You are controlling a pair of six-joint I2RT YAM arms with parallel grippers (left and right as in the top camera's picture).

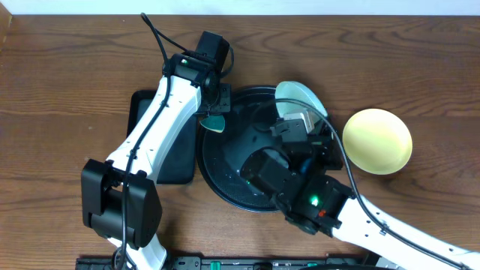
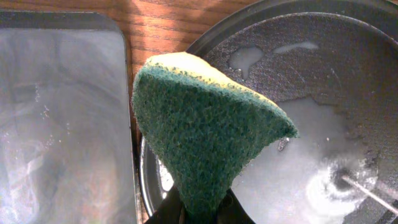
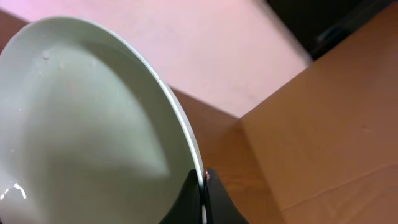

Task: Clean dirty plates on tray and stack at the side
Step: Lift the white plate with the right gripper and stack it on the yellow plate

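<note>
My right gripper (image 1: 294,112) is shut on the rim of a pale mint-blue plate (image 1: 301,96) and holds it tilted over the far right edge of the round black tray (image 1: 223,171). In the right wrist view the plate (image 3: 93,124) fills the left side, its rim pinched between the fingers (image 3: 204,186). My left gripper (image 1: 213,111) is shut on the green sponge (image 1: 216,123) over the tray's far left edge. The left wrist view shows the sponge (image 2: 205,130) above the wet, soapy tray (image 2: 311,74). A pale yellow plate (image 1: 377,140) lies upside down on the table to the right. No other plate is in view.
A smaller black rectangular tray (image 1: 146,112) lies left of the round tray, partly under my left arm; it also shows in the left wrist view (image 2: 62,112). My right arm crosses over the round tray. A pale wall and a brown box fill the right wrist background.
</note>
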